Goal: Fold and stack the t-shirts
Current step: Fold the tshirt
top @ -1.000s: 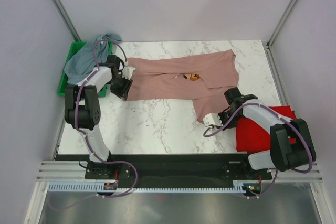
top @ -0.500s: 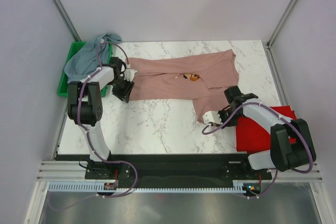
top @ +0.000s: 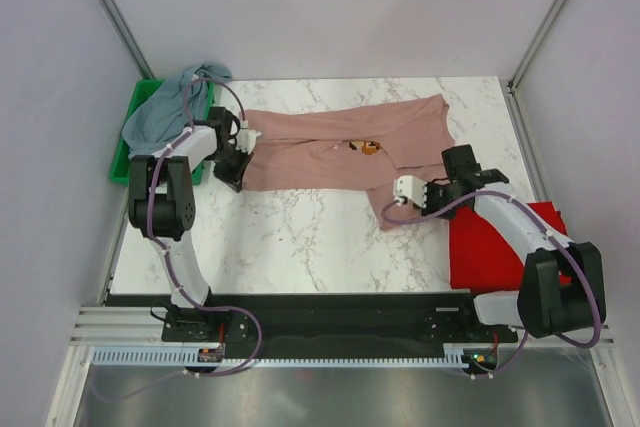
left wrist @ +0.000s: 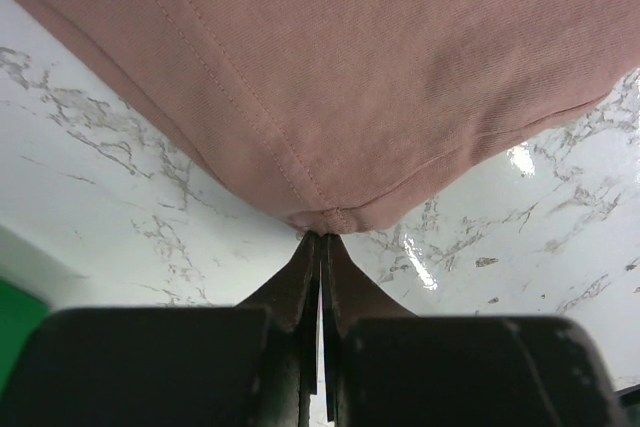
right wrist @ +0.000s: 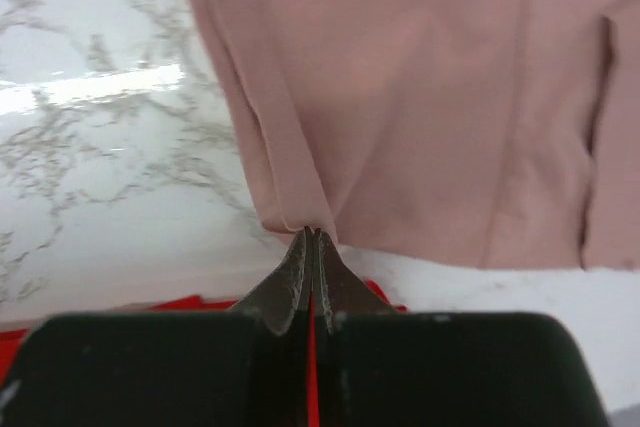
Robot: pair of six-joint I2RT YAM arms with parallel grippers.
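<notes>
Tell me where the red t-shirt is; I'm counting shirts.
Top view: the red t-shirt lies at the table's right edge, under the right arm, beside the pink t-shirt.

Bare worktop lies open in front of the pink tee, which spans the middle, and in a narrow strip behind it. The bin (grey tee heaped over it) blocks the left edge; the red tee covers the near right corner.

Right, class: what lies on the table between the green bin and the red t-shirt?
The dusty-pink t-shirt, laid out, with the left gripper and right gripper each pinching a near corner. The top view shows it.
</notes>
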